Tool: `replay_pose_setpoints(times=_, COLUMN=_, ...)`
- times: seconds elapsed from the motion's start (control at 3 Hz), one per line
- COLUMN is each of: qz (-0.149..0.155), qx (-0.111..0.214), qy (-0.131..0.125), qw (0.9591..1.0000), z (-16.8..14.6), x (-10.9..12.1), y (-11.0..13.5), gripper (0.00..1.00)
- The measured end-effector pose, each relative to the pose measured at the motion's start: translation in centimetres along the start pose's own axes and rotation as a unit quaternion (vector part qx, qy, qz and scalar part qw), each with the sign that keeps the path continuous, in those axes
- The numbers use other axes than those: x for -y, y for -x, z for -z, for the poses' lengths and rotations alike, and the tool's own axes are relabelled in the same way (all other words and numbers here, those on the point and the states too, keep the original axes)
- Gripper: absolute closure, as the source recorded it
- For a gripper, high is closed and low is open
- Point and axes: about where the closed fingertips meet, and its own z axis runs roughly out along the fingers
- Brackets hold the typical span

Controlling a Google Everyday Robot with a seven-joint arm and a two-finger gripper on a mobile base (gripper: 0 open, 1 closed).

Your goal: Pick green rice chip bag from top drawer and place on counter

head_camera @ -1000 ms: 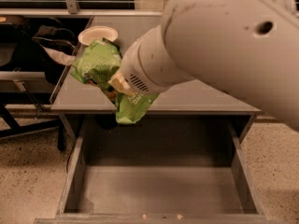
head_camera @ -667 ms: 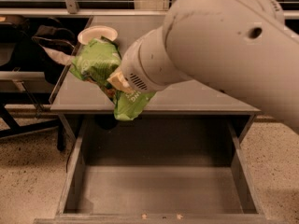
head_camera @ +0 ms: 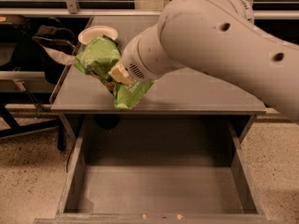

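Hand (head_camera: 117, 75) with bag (head_camera: 100, 58) above grey counter (head_camera: 201, 96)

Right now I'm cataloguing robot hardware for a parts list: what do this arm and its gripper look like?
The arm is a thick, rounded off-white shell with a few small dark round holes. Its wrist end has fine vent slots. The gripper, over the front left of the counter amid the green rice chip bag, shows cream fingers. No cables or markings show.

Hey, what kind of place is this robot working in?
Probably a lab or workshop test area: a grey metal counter with an open top drawer, speckled floor, and the pincer holding a green rice chip bag over the counter.
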Motion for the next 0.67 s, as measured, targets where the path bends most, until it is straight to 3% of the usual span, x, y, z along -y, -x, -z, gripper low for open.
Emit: replay_pose_setpoints(times=0.67, qz=-0.013, qx=-0.039, qy=-0.003, qw=0.9992, z=-4.4, x=3.5, y=-1.2, gripper=1.00)
